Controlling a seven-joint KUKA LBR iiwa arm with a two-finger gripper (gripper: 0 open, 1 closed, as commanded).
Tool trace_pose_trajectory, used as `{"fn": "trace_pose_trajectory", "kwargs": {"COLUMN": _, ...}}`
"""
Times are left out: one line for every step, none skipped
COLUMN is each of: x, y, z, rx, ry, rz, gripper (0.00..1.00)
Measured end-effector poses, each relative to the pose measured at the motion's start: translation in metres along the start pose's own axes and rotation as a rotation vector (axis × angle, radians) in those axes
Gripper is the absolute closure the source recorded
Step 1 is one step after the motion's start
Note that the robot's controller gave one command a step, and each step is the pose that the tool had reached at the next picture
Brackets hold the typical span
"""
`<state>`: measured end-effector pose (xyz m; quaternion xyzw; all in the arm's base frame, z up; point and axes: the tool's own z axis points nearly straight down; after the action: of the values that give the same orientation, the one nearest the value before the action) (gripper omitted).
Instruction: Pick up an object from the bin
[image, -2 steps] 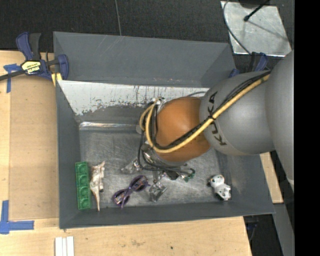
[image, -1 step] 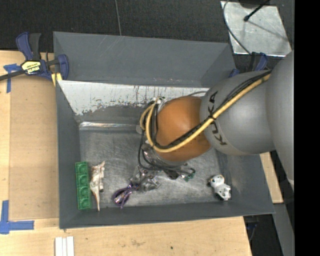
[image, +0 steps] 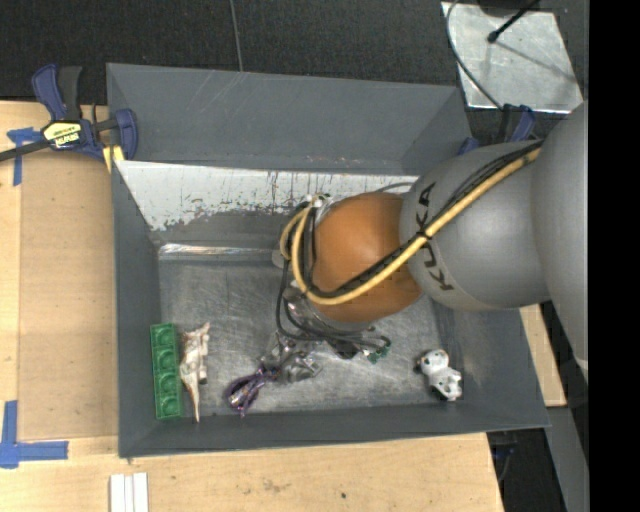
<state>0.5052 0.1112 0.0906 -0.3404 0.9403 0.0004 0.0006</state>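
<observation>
Low at centre, above the grey bin's scratched floor, the gripper hangs by a purple tangle; jaws' state unclear.

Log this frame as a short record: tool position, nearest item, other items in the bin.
tool: low over the bin floor, centre front, beneath the arm's orange cover
nearest item: purple stringy thing, just left of the tool in the view
front left: green studded block, with a pale piece lying against its right side
front right: small white object, apart from the rest
hold: cannot tell
</observation>
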Motion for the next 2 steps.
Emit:
{"fn": "trace_pose_trajectory", "kwargs": {"x": 0.01, "y": 0.001, "z": -0.048, "rx": -0.003, "ry": 0.006, "rz": 0.004, "gripper": 1.0}}
{"fn": "trace_pose_trajectory", "kwargs": {"x": -0.011, "y": -0.02, "z": -0.063, "rx": 0.006, "ry": -0.011, "rz": 0.017, "gripper": 1.0}}
